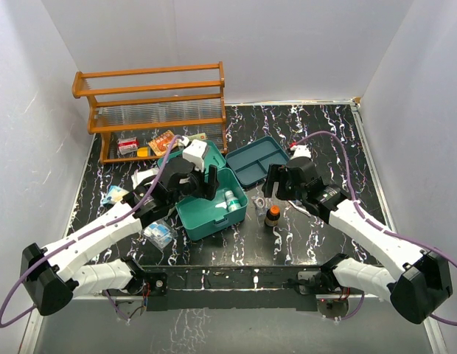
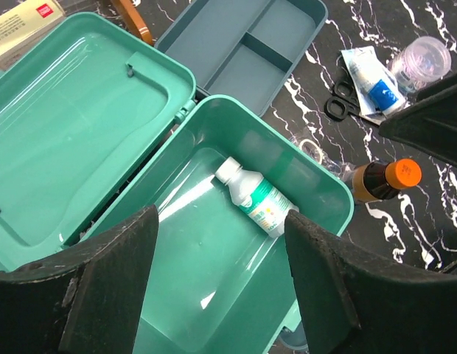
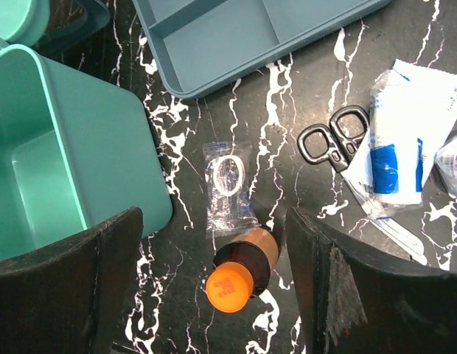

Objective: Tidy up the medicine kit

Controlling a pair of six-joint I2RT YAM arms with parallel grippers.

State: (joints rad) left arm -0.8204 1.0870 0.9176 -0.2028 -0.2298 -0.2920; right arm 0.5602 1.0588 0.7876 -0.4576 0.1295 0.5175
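We were in a robotics lab cell, not a home: plain white panels (image 1: 405,66) boxed in a black marbled table (image 1: 317,236) on 3 sides, with 2 cabled arms (image 1: 376,232) bolted at its near edge. A wooden rack (image 1: 151,96) stood beyond the left claw (image 1: 205,184). Scissors (image 3: 328,140) and an orange-capped bottle (image 3: 239,276) lay staged below the right claw (image 3: 214,214).

Medicine kit (image 1: 214,223) open, white bottle (image 1: 232,200) inside, amber bottle (image 1: 273,215) beside

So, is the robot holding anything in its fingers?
No, nothing is held. The left fingers hang open above the medicine kit, and the right fingers hang open above the orange-capped bottle.
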